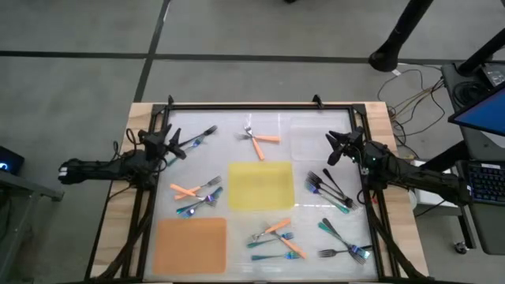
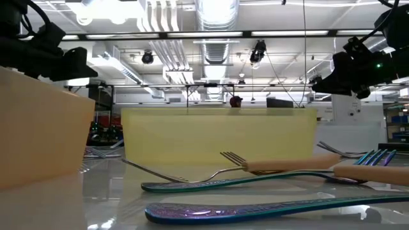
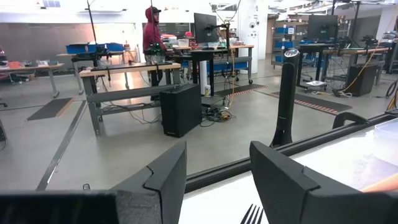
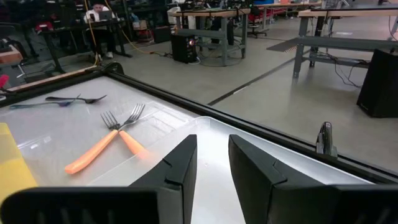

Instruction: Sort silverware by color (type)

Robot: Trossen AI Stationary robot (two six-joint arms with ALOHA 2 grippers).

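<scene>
Small forks lie in loose groups on the white table. Two orange-handled forks [image 1: 259,140] lie crossed near the far edge and show again as the orange pair [image 4: 112,140]. A dark and a blue fork [image 1: 201,137] lie beside my left gripper [image 1: 170,144]. More groups are the mixed forks [image 1: 197,193], the dark and teal forks [image 1: 327,189], and the near-edge forks [image 1: 276,237]. My left gripper [image 3: 217,180] is open, held above fork tines [image 3: 252,214]. My right gripper [image 1: 339,146], also [image 4: 213,165], is open above the table's far right part, touching nothing.
A yellow bin [image 1: 260,185] lies mid-table and an orange bin [image 1: 191,244] at the near left. A clear tray [image 1: 316,134] sits by the right gripper. A black frame [image 1: 237,106] rims the table. A person [image 3: 151,31] stands at benches in the room beyond.
</scene>
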